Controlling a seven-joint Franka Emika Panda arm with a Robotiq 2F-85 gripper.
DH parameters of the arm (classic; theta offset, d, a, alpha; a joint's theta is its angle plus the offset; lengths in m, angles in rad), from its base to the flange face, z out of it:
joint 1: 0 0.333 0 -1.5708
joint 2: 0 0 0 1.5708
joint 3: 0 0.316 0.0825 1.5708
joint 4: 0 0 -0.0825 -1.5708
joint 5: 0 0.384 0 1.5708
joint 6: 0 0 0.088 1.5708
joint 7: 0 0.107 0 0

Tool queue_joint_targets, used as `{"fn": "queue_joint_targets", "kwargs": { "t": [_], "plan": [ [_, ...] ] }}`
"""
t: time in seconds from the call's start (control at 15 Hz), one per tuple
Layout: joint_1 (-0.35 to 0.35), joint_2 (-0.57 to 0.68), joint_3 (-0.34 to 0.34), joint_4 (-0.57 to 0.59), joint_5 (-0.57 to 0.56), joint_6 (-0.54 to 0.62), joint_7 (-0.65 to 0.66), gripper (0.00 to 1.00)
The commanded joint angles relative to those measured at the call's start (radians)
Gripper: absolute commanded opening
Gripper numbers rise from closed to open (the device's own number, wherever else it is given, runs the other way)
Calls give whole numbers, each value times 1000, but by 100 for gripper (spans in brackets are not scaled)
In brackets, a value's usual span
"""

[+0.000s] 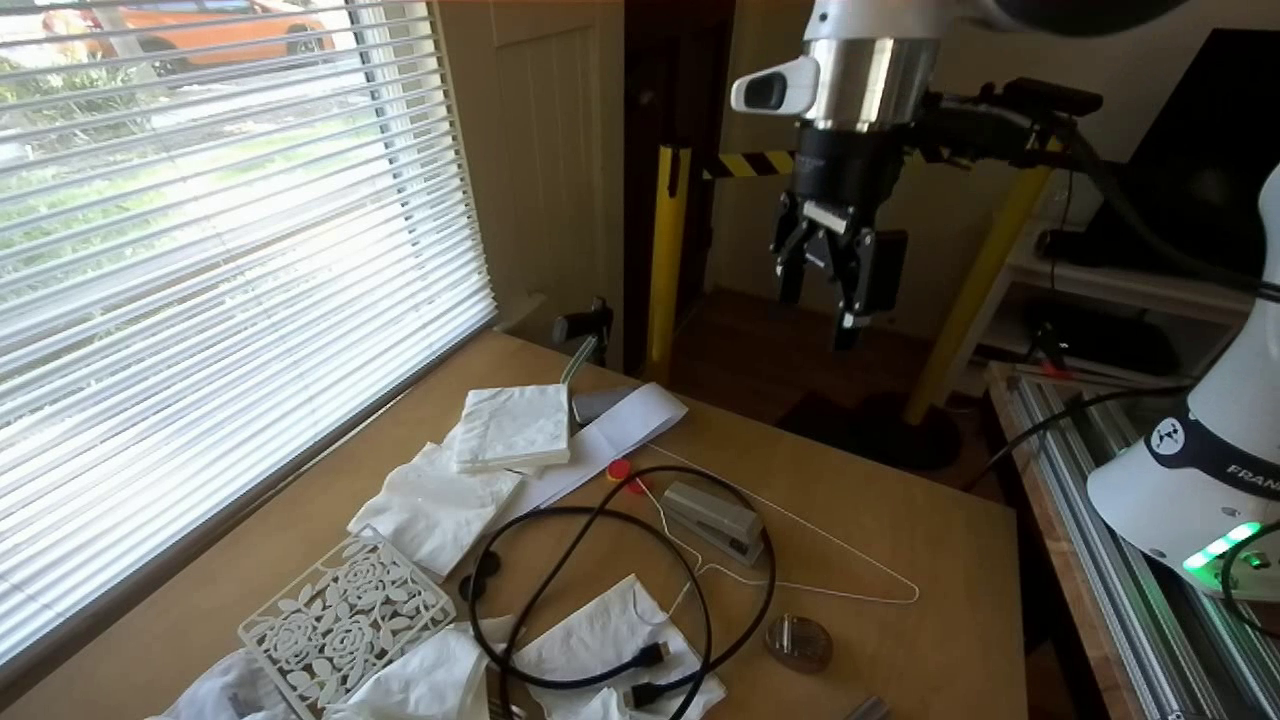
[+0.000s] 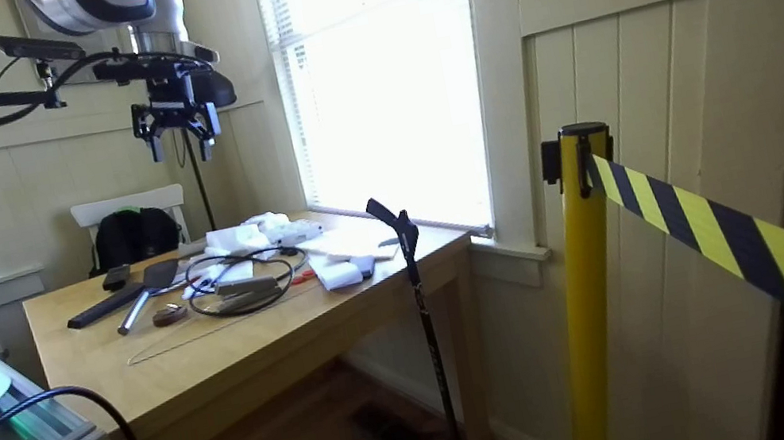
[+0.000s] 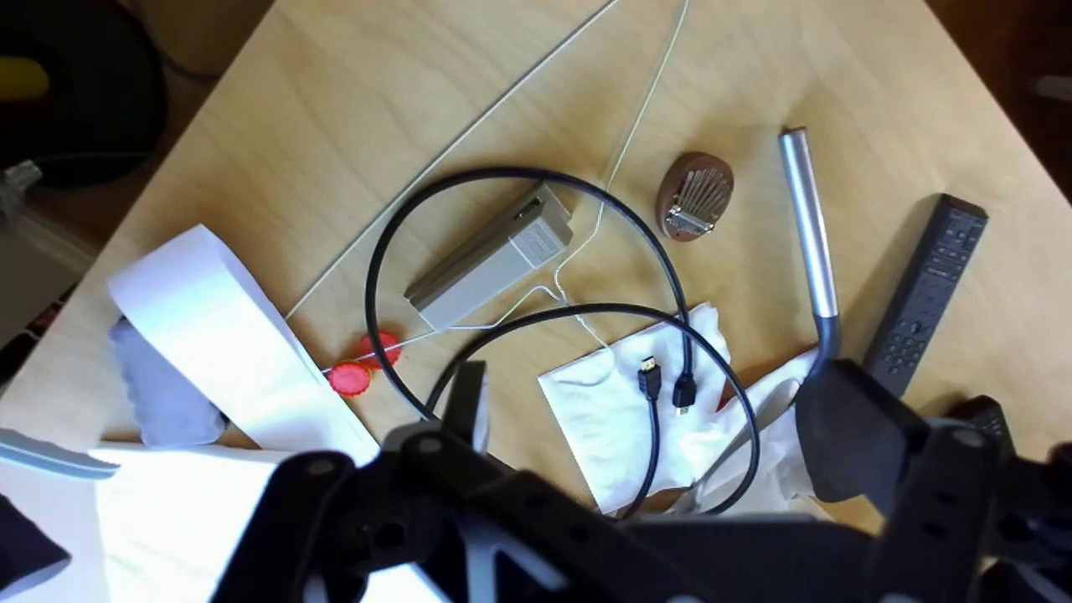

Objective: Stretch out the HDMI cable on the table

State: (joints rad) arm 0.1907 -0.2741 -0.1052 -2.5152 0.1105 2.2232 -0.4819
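Note:
The HDMI cable point(image 3: 603, 308) is black and lies in loose overlapping loops on the light-brown table point(image 3: 837, 67). It also shows in both exterior views point(image 1: 771, 560) point(image 2: 189, 284). Its plug ends point(image 3: 650, 378) point(image 3: 684, 392) lie side by side on a white cloth, pointing opposite ways. Part of the cable is hidden behind the gripper in the wrist view. My gripper point(image 1: 820, 310) is open and empty, high above the table and apart from the cable. It also shows in an exterior view point(image 2: 182, 152) and in the wrist view point(image 3: 670, 389).
A grey stapler point(image 3: 502, 260) lies inside the loops, with a pale wire point(image 3: 636, 126) under them. A small thumb piano point(image 3: 695, 197), spatula point(image 3: 846, 435) and remote point(image 3: 925, 293) lie to one side. White cloths point(image 1: 430, 510) and a patterned tray point(image 1: 345, 620) stand near the window.

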Motion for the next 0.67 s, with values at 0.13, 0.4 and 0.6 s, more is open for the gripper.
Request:
{"fn": "queue_joint_targets", "kwargs": {
  "t": [0.13,0.4,0.6],
  "plan": [
    [-26,139,97,42,13,79,16,100],
    [-29,239,133,103,23,85,36,100],
    [-30,240,132,112,23,85,36,100]
  ]
}}
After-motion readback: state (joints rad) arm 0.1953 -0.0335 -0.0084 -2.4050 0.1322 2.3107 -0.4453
